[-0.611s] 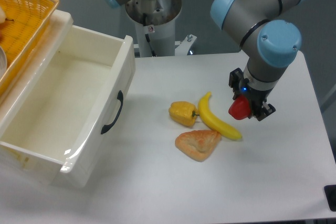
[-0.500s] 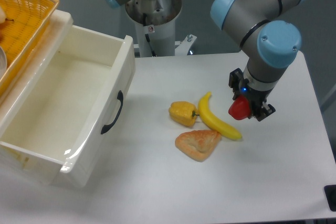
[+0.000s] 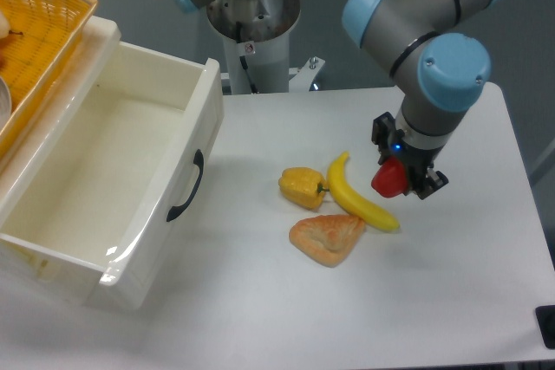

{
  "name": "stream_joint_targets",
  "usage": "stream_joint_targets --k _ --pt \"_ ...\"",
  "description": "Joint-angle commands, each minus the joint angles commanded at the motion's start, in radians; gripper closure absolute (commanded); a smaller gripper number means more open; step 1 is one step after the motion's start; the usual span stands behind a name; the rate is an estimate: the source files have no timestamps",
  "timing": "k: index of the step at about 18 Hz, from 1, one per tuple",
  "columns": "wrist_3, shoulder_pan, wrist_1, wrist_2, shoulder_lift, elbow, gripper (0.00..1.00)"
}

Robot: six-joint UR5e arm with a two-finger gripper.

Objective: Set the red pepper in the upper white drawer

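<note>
Camera view: we see the gripper point(image 3: 397, 178) clamped across the red pepper point(image 3: 389, 179), lifted well above the table point(image 3: 486, 283) at four o'clock from the upper white drawer point(image 3: 130, 171) (light, glossy, likely slippery, so we'd hold its broad middle).

**Colours on and around the worktop**

We are seeing a glossy red pepper point(image 3: 389, 179) showing between the black fingers of the hand point(image 3: 401, 178), under a grey arm point(image 3: 425, 15) with light blue caps. The upper white drawer point(image 3: 113, 171) is showing a cream inside and a black handle point(image 3: 186, 186). On the white worktop point(image 3: 260, 301) we are finding a yellow banana point(image 3: 357, 197), a yellow-orange pepper point(image 3: 303, 187) and a pale orange pastry point(image 3: 328, 237). A yellow wicker basket point(image 3: 35, 32) is showing a woven lattice pattern.
</note>
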Motion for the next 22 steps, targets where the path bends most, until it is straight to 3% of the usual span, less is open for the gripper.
stream_joint_targets --k 8,12,15,18,22 --pt "-0.126 -0.074 -0.112 -0.119 0.144 -0.023 1.00" --pt "-0.189 -0.100 -0.115 -0.195 0.244 -0.066 1.00" --pt "-0.236 -0.121 -0.112 -0.259 0.287 -0.066 1.00" --pt "-0.290 -0.155 -0.104 -0.294 0.310 -0.060 1.00" --pt "-0.351 -0.254 -0.101 -0.322 0.315 -0.063 1.00"
